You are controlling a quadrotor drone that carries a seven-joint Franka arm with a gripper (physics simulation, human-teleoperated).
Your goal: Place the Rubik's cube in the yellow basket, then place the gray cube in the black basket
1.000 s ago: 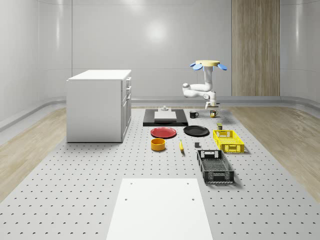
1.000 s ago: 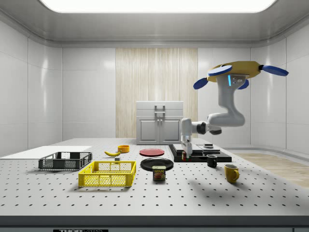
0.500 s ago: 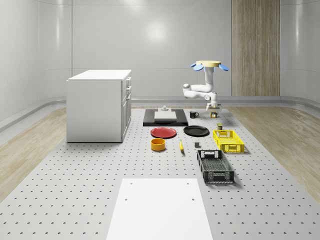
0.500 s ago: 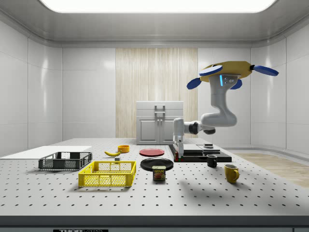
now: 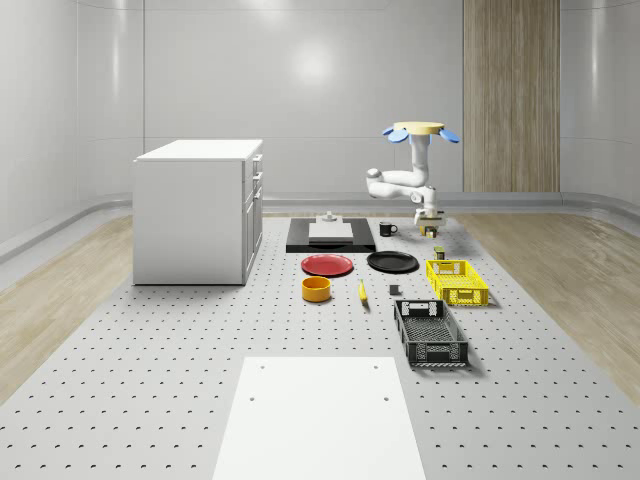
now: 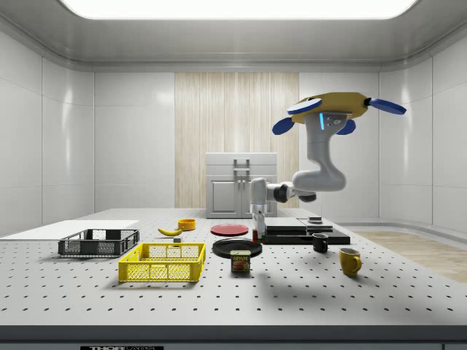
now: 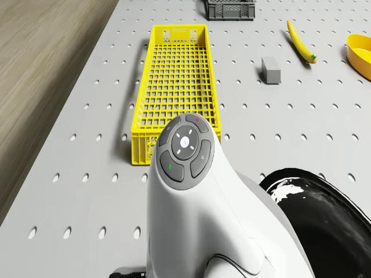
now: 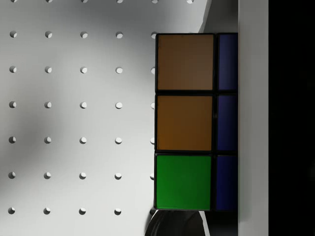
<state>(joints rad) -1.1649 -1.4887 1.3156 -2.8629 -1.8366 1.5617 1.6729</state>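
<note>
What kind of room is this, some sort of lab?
Probably a simulated robot test lab: a perforated workbench set with baskets and dishes, a white cabinet, and a drone hovering above the table.

Rubik's cube (image 8: 184, 123) sits against a finger (image 8: 253, 118), two orange tiles and one green showing, above the perforated table (image 8: 74, 123).

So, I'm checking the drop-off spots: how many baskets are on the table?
2. The yellow basket sits near the whole-scene view's right edge of the table; the black basket lies just in front of it, nearer the camera. None looks hidden.
</note>
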